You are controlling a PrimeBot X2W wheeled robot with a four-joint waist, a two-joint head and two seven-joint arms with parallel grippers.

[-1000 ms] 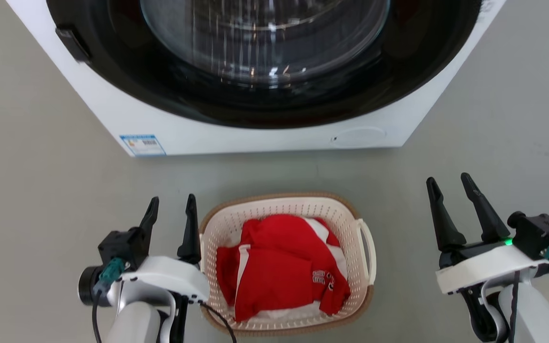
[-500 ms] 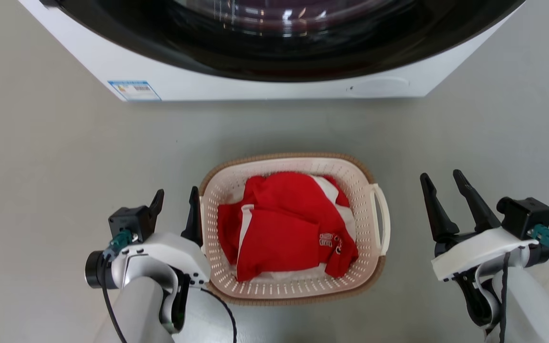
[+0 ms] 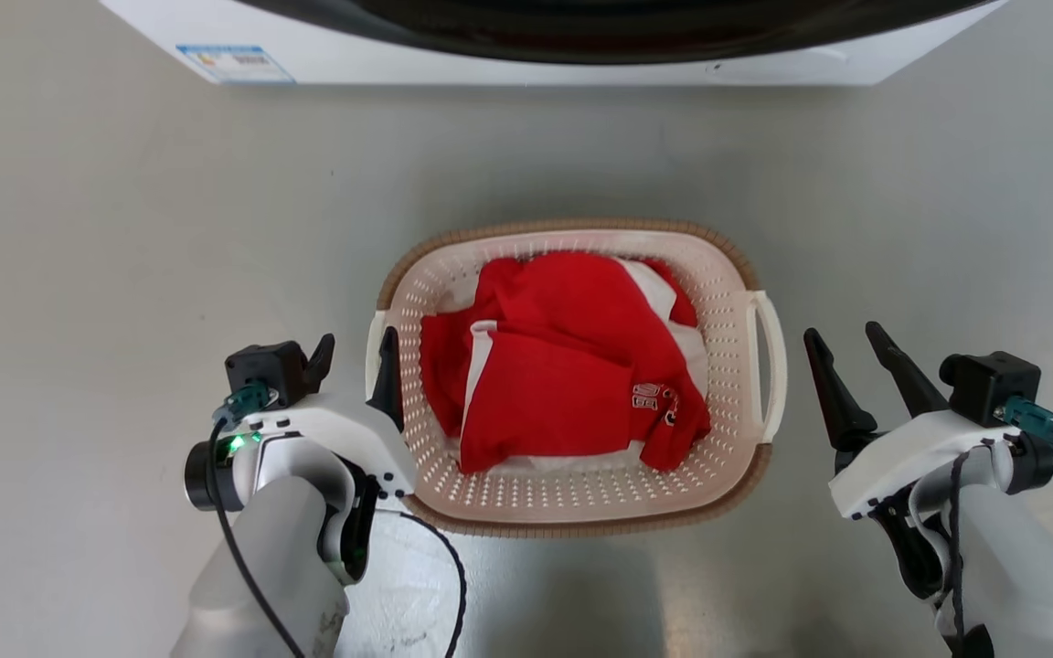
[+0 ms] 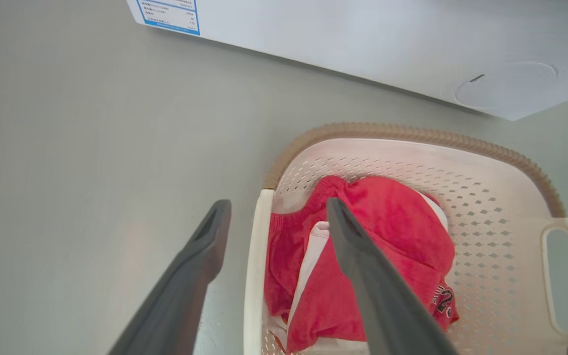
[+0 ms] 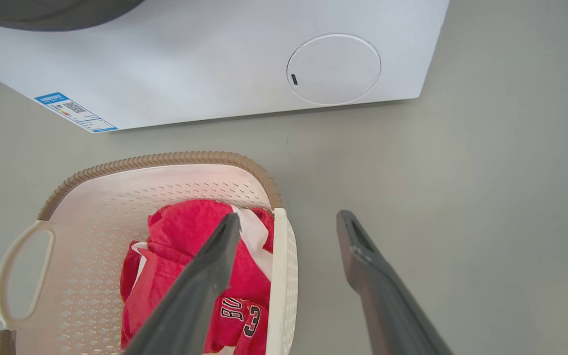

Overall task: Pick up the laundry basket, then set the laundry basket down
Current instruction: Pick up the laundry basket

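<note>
**A:** The laundry basket (image 3: 572, 226) sits flat on the grey floor (image 3: 124, 228), facing the washing machine (image 3: 526, 68) with a bare strip of floor between them. Nothing is lifting it.

**B:** And it's loaded: a red garment (image 3: 563, 366) with white trim lies bunched inside, and the right wrist view shows dark digits printed on it.

**A:** Look at the left gripper (image 3: 356, 340). Its jaws are spread wide and hold nothing. The two fingers (image 4: 363, 276) straddle the left handle (image 4: 253, 276), one out over the floor and the other over the red cloth.

**B:** Is it touching the handle?

**A:** I can't tell from here. It's close, though.

**B:** The right gripper (image 3: 842, 331) is just as wide and just as empty. In the head view it stands off beside the right handle (image 3: 769, 366), with floor showing between them.

**A:** Its own wrist view puts that handle's bar between the two fingers.

**B:** There's a blue-edged label (image 3: 234, 62) on the machine's lower left corner.
</note>
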